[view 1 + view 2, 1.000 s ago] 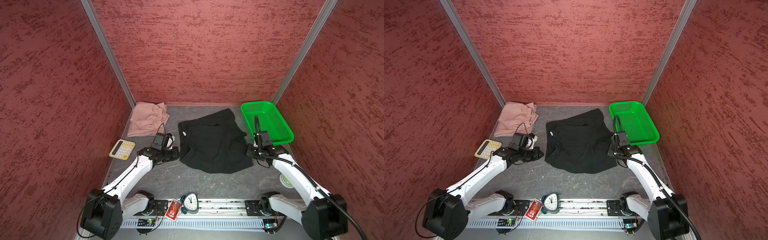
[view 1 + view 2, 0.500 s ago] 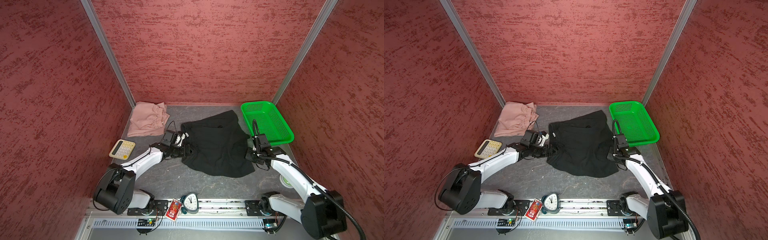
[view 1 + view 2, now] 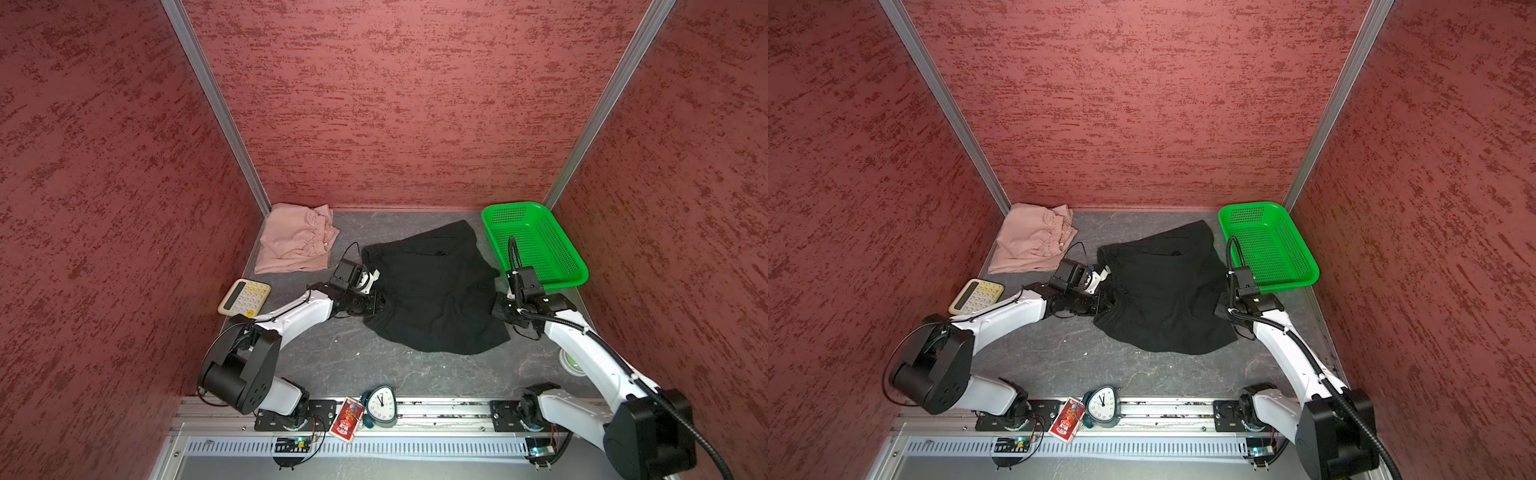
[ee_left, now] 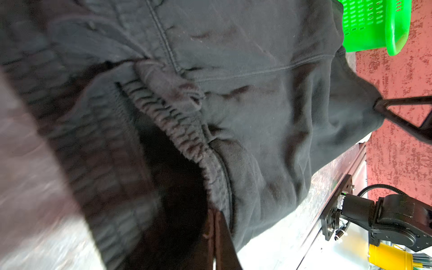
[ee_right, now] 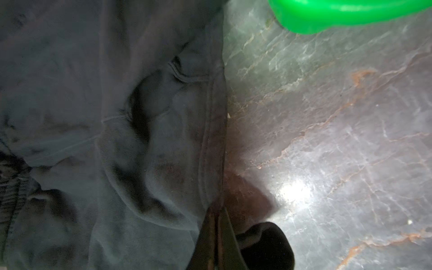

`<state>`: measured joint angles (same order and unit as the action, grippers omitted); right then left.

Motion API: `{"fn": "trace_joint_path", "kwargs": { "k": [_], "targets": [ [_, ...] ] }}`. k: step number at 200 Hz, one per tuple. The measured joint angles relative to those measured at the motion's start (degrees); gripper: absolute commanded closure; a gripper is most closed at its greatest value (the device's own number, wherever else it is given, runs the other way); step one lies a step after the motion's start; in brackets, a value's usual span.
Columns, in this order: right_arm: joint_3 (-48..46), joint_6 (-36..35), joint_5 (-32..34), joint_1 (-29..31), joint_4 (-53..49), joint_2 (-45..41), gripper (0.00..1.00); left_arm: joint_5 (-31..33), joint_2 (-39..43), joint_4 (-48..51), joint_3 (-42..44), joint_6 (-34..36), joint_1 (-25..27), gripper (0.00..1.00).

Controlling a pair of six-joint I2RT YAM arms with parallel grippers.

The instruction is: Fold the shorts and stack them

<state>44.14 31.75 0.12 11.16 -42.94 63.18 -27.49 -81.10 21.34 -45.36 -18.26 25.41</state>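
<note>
Nearest, a clock (image 3: pixel 382 405) stands on the front rail. Mid-surface (image 3: pixel 353 361), the black shorts (image 3: pixel 436 299) lie rumpled. The left end effector (image 3: pixel 381 305) is closed, pinching their waistband, and the right end effector (image 3: pixel 500 309) is closed on their opposite hem. Farther back, the pink shorts (image 3: pixel 293 239) lie in the left corner, with a green basket (image 3: pixel 561 283) at the right.

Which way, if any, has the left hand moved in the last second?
Yes. In both top views the left hand went rightward, away from the cream calculator, onto the black cloth shorts.
</note>
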Motion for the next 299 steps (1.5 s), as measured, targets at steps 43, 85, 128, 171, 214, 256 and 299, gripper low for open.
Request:
{"fn": "trace_joint_path", "kwargs": {
  "k": [43, 85, 128, 171, 214, 256, 299],
  "targets": [
    [3.1, 1.9, 0.2, -0.2, -4.5, -4.1, 1.0, 3.5, 12.9, 7.7, 0.1, -1.7, -0.8, 1.0],
    [-4.7, 8.0, -1.7, -0.5, -7.9, -10.3, 0.74, 5.4, 15.3, 11.7, 5.7, -6.0, -0.9, 0.91],
    [-5.7, 10.0, -2.3, -0.7, -11.2, -11.7, 0.42, 6.8, 14.7, 18.8, 5.6, -8.3, -3.8, 0.01],
    [2.8, 3.1, -3.1, -0.7, 1.6, 1.8, 0.36, 9.2, 12.8, 18.4, -6.9, -6.2, -6.8, 0.01],
    [13.5, -7.9, 0.4, -0.8, 13.9, 22.2, 0.31, 9.4, -2.8, 6.2, -11.8, -3.0, -8.7, 0.01],
    [28.2, -14.3, 1.5, -1.3, 22.7, 41.3, 0.4, 8.0, -16.3, 0.0, -12.8, -2.4, -10.2, 0.16],
    [39.8, -16.0, 1.2, -2.5, 25.7, 54.0, 0.47, 7.3, -21.2, -3.3, -17.9, -1.8, -10.1, 0.22]
  ]
}}
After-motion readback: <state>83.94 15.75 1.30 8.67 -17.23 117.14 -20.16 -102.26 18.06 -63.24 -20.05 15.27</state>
